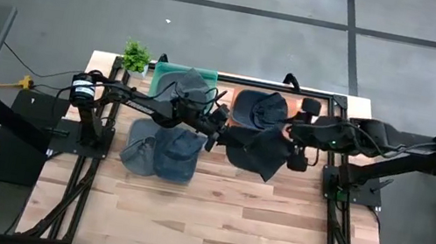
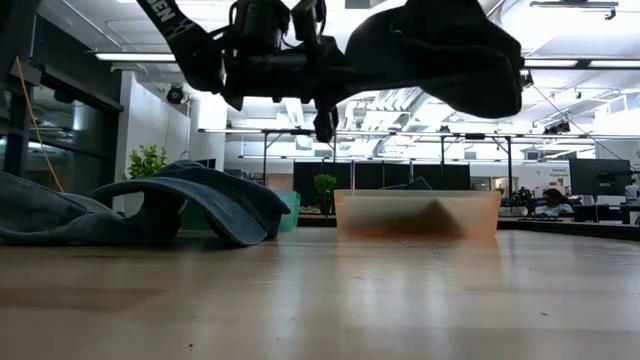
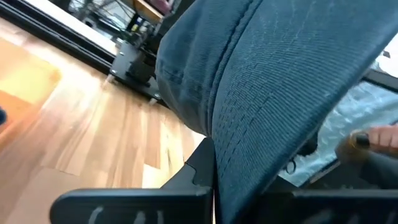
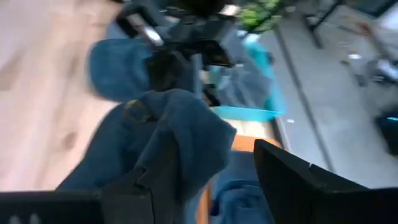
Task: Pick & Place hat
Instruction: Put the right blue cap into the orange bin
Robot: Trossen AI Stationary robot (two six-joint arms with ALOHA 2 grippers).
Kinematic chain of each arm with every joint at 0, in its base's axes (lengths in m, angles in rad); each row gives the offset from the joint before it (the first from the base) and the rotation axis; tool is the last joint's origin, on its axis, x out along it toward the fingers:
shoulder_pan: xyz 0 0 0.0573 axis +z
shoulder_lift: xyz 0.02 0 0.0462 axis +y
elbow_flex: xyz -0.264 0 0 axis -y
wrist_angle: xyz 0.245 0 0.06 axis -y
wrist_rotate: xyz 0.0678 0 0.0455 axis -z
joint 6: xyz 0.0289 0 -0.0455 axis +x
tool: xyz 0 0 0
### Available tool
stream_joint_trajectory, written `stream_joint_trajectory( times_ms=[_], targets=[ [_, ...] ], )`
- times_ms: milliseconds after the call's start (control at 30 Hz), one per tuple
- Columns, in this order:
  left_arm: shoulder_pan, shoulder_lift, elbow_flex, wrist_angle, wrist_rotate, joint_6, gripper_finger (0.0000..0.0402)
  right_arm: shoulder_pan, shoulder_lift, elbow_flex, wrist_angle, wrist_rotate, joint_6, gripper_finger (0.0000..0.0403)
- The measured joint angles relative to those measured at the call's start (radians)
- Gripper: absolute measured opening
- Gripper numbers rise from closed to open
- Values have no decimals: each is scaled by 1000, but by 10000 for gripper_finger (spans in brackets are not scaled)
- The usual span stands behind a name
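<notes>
Holding a dark fabric cap [image 1: 259, 149] aloft mid-table, I see the left gripper clamped on it and the right gripper opening. Another cap is already in the orange bin [image 1: 292, 105] at the far right; placing remains.

From where I stood, there were two bins [image 1: 166, 70], two arms [image 1: 129, 98], one plant [image 1: 135, 56], and roughly five hats [image 1: 162, 150].

My rig stands in what appears to be an open-plan lab or office. Ceiling strip lights [image 2: 150, 57], rows of monitors [image 2: 598, 176] and a seated person [image 2: 548, 201] show beyond my wooden table [image 1: 211, 218].
</notes>
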Motion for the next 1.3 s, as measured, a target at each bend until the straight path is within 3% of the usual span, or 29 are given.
stream_joint_trajectory(
  times_ms=[367, 533, 767, 1067, 1300],
  targets=[
    [89, 2, 0, -6, -30, -120, 2, 0, -112, 1, 55, 379, 57, 195],
    [137, 2, 0, -2, -6, -167, 2, 0, -165, 1, 53, 459, 94, 195],
    [218, 6, 68, -96, 20, -254, 2, 0, -212, 1, 40, 435, 131, 195],
    [294, 152, 303, -262, 139, -329, 2, 0, -214, 1, -26, 406, 167, 195],
    [295, 290, 427, -272, 200, -386, 2, 1, -214, 1, -147, 405, 233, 195]
  ],
)
